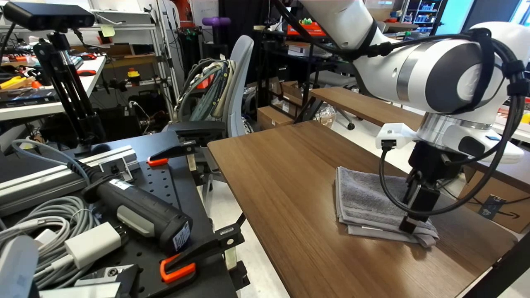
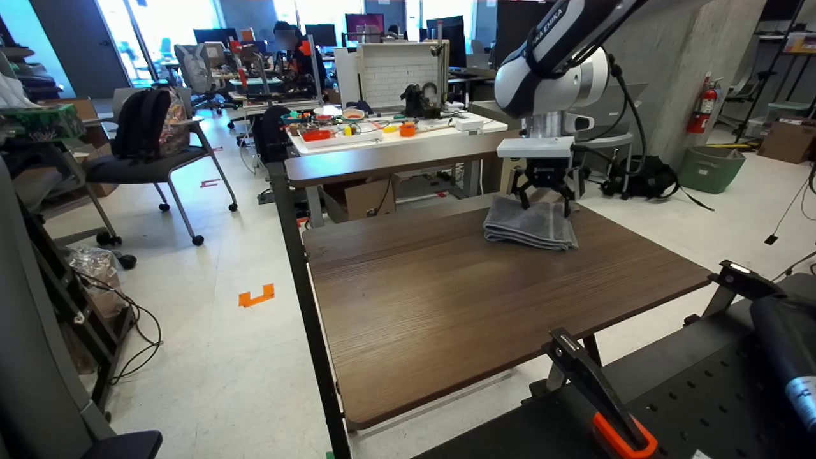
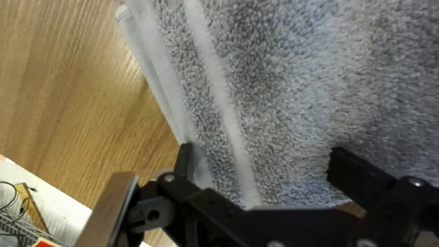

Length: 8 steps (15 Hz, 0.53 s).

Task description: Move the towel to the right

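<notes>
The grey folded towel lies flat on the brown wooden table, with layered edges, in both exterior views [image 1: 364,198] [image 2: 519,223]. It fills most of the wrist view [image 3: 291,79], where a pale stripe runs along its edge. My gripper [image 2: 547,208] points down over the towel, near its edge. Its fingers are wide apart in the wrist view [image 3: 262,150]. One finger is at the towel's outer edge, and the other presses on or into the upper surface. Towel cloth shows between them. Whether the fingertips reach under the towel is hidden.
The wooden table [image 1: 285,178] has a black bench [image 1: 165,182] beside it, holding clamps [image 1: 178,269], cables and a black handheld tool [image 1: 140,211]. Another brown tabletop [image 2: 395,158] stands behind. A dark post [image 2: 306,306] rises at one table edge. A cable loop hangs from my wrist.
</notes>
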Available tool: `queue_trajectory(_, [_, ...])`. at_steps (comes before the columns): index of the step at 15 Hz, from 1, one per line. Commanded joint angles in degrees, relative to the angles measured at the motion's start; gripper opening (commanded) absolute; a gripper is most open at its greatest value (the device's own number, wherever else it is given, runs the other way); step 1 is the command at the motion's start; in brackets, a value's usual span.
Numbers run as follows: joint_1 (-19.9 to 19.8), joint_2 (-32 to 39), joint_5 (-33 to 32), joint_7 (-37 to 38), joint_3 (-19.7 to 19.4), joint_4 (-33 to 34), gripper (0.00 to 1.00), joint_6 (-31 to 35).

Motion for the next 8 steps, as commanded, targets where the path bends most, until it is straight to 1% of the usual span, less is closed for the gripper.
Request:
queue_trajectory(1, [1.5, -4.8, 0.7, -0.2, 1.2, -4.2, 1.0, 1.2])
queue_trajectory(5, [4.3, -14.2, -0.4, -2.1, 1.1, -15.1, 1.0, 5.4])
queue_trajectory(7, [5.7, -18.3, -1.1, -3.2, 0.7, -19.7, 1.0, 3.3])
queue_trajectory(8, [4.4, -11.5, -0.5, -1.5, 1.0, -10.2, 1.0, 2.8])
